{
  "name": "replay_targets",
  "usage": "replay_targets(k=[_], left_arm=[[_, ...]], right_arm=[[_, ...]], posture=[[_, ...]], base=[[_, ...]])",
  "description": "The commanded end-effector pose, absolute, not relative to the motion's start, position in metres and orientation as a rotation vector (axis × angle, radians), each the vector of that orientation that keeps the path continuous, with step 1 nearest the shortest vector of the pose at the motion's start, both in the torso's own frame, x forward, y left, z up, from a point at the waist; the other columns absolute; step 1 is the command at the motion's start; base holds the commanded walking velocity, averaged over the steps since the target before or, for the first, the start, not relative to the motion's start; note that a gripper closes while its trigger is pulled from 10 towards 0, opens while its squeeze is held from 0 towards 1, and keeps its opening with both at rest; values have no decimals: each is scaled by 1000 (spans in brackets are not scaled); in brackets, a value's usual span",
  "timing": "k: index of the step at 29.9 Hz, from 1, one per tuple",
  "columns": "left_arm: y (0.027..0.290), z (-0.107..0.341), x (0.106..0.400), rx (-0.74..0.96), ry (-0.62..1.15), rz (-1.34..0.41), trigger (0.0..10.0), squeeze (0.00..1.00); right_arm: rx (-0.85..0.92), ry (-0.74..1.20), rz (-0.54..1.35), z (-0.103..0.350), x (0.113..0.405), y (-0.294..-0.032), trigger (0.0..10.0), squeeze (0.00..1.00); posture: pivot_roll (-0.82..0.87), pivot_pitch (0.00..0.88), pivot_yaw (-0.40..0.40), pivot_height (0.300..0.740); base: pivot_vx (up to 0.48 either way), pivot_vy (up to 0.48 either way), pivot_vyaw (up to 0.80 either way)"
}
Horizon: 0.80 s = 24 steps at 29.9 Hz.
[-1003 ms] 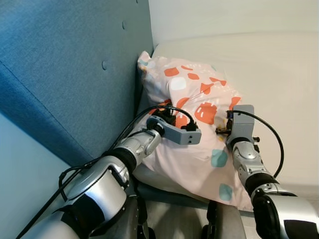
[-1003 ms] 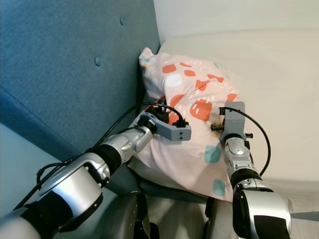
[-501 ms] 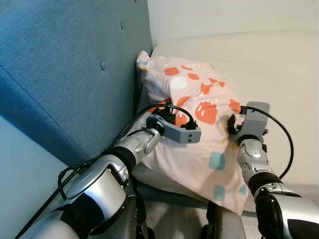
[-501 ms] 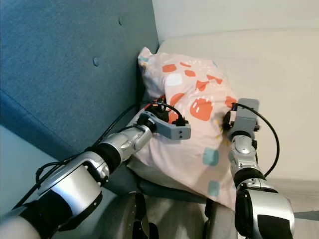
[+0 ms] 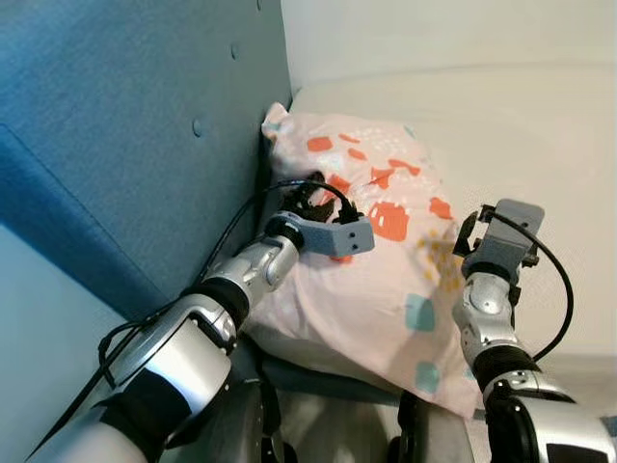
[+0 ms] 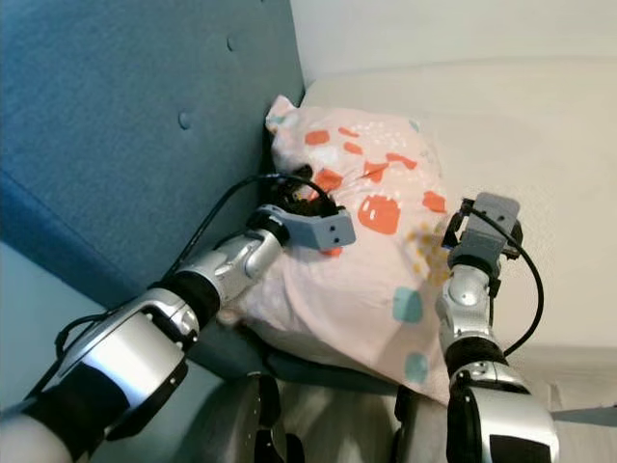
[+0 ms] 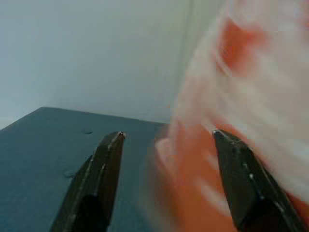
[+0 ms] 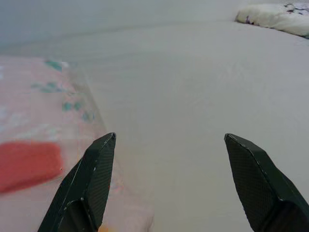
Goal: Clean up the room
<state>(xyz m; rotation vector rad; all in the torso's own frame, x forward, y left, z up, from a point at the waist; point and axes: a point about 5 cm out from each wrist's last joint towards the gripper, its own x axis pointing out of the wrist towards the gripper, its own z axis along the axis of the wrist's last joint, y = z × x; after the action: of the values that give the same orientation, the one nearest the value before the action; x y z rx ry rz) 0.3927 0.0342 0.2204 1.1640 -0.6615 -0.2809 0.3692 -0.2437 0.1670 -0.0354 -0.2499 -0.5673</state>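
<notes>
A pale pink pillow (image 5: 386, 260) with orange and teal patches lies on the bed, its far corner pressed against the blue headboard (image 5: 125, 125). My left gripper (image 5: 307, 198) rests on the pillow's left side, close to the headboard. In the left wrist view it (image 7: 167, 134) is open, with blurred pink and orange fabric (image 7: 241, 96) just ahead of the fingers. My right gripper (image 5: 469, 231) hovers at the pillow's right edge. In the right wrist view it (image 8: 170, 136) is open with nothing between its fingers, over the sheet, with the pillow (image 8: 38, 145) to one side.
A cream mattress (image 5: 501, 125) stretches to the right and far side. The tufted blue headboard stands along the left, and a pale wall (image 5: 434, 34) rises behind. Crumpled bedding (image 8: 275, 17) lies at the far end of the mattress.
My right gripper has come off the pillow and shifted right to its edge. The pillow has settled flatter. My left gripper has moved up along the pillow toward the headboard.
</notes>
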Motion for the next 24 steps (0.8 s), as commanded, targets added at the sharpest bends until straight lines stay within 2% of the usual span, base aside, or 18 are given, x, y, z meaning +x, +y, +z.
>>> replay_targets(k=[1,2,3,6,7,8,9,10,12,14,15,18,21,24], left_arm=[[40,226,394,1150,-672,-262,10000,1000],[42,228,395,1148,-672,-253,10000,675],[46,232,397,1113,-666,-245,10000,0],[51,239,398,1052,-654,-236,10000,0],[58,245,400,937,-621,-226,10000,0],[58,245,400,937,-621,-226,10000,0],[64,249,402,858,-603,-219,10000,0],[78,249,407,590,-465,-192,10000,0],[78,249,407,590,-465,-192,10000,0],[104,233,412,210,-277,-135,10000,0],[120,208,409,110,-188,-91,10000,0],[132,186,403,66,-119,-52,10000,0],[158,129,372,87,-39,37,10000,0],[157,115,357,92,-46,23,10000,0]], right_arm=[[-25,-241,-563,157,365,-239,10000,0],[-19,-243,-557,155,363,-237,10000,0],[-24,-238,-546,151,362,-233,10000,0],[-32,-235,-533,147,359,-229,10000,0],[-19,-233,-516,144,357,-226,10000,0],[-19,-233,-516,144,357,-226,10000,0],[-7,-232,-506,142,356,-225,10000,0],[20,-219,-476,140,355,-222,10000,0],[20,-219,-476,140,355,-222,10000,0],[55,-201,-412,138,353,-215,10000,0],[44,-187,-364,136,351,-209,10000,0],[27,-177,-327,133,347,-204,10000,0],[-51,-179,-200,125,332,-186,10000,0],[-87,-180,-146,120,325,-178,10000,0]], posture=[[31,236,106,586],[30,235,105,586],[29,230,102,586],[27,225,99,586],[24,217,99,586],[24,217,99,586],[24,212,100,586],[19,197,99,586],[19,197,99,586],[13,172,97,586],[4,152,91,586],[0,139,89,586],[-10,108,77,586],[-13,86,66,586]], base=[[0,0,0],[0,0,0],[0,0,0],[0,0,0],[0,0,0],[0,0,0],[0,0,0],[0,0,0],[0,0,0],[0,0,0],[0,0,0],[0,0,0],[0,0,0],[0,0,0]])
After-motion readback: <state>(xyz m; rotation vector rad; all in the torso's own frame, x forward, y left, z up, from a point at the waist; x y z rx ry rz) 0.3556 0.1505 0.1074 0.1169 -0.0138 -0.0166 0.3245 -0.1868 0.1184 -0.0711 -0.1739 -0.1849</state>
